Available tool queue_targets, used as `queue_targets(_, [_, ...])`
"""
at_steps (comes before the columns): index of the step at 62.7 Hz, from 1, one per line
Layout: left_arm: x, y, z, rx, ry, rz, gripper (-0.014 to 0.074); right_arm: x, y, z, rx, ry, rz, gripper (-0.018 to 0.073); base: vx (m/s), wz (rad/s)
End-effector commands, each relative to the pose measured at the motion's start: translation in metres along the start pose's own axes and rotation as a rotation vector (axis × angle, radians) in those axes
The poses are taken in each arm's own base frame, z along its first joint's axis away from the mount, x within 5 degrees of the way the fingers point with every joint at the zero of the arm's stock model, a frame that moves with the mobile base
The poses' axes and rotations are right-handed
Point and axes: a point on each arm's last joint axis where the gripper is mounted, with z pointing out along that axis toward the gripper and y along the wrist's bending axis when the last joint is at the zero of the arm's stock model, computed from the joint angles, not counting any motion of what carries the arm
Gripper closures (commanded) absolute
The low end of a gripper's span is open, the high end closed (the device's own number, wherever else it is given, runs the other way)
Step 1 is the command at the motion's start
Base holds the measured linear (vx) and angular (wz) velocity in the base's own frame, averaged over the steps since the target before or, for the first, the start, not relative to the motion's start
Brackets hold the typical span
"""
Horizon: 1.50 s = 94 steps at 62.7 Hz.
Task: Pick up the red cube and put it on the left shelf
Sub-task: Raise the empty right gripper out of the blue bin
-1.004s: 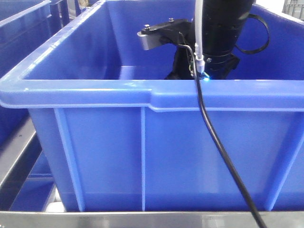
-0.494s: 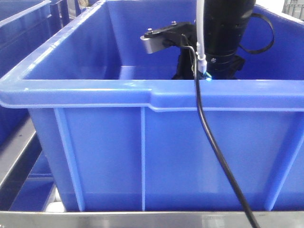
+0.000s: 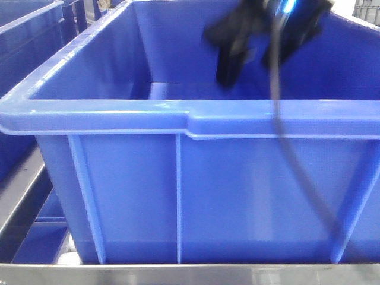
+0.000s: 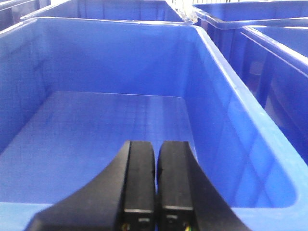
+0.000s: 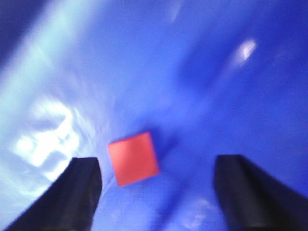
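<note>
The red cube lies on the blue floor of a bin in the blurred right wrist view. It sits below my right gripper, nearer the left finger and touching neither. That gripper is open. In the front view the same gripper is a dark blur above the big blue bin, and the cube is hidden by the bin wall. My left gripper is shut on nothing, over another blue bin with a bare floor. The left shelf is in none of the views.
More blue bins stand to the left and to the right. A black cable hangs over the front wall. A metal frame edge runs along the bottom.
The right arm has lifted and swung inside the bin and is now motion-blurred; its metal bracket and upright wrist no longer show clearly. The cable swung right with it.
</note>
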Motion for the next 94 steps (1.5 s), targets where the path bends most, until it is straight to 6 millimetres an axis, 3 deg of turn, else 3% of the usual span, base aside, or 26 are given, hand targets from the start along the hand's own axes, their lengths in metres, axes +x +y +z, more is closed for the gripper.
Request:
queue_targets(1, [0.001,0.000,-0.001,0.001,-0.056,-0.012,0.0495,-0.014,-0.010,-0.052,0.013,-0.201,-0.010,0.0157,0.00,0.00])
queue_targets(10, [0.001,0.000,-0.001,0.001,-0.056,-0.012,0.0495,0.001,-0.016,-0.095,0.005,-0.333,0.000,0.0363,0.00,0.00])
queue_targets(17, [0.001,0.000,-0.001,0.001,-0.056,-0.012,0.0495,0.030,-0.018,-0.122,-0.006,-0.423,0.003,0.0518,0.00,0.00])
queue_targets(35, [0.001,0.000,-0.001,0.001,-0.056,-0.012,0.0495,0.130,-0.020,-0.165,-0.022,-0.621,0.011,0.0503,0.00,0.00])
queue_targets(45, [0.001,0.000,-0.001,0.001,-0.056,-0.012,0.0495,0.183,-0.020,-0.172,-0.020,-0.713,0.022,0.0503,0.00,0.00])
queue_targets(54, [0.001,0.000,-0.001,0.001,-0.056,-0.012,0.0495,0.213,-0.019,-0.171,-0.016,-0.769,0.030,0.0503,0.00,0.00])
queue_targets(63, [0.001,0.000,-0.001,0.001,-0.056,-0.012,0.0495,0.226,-0.018,-0.166,-0.015,-0.774,0.033,0.0503,0.00,0.00])
queue_targets(94, [0.001,0.000,-0.001,0.001,-0.056,-0.012,0.0495,0.226,-0.018,-0.165,-0.012,-0.774,0.034,0.0503,0.00,0.00])
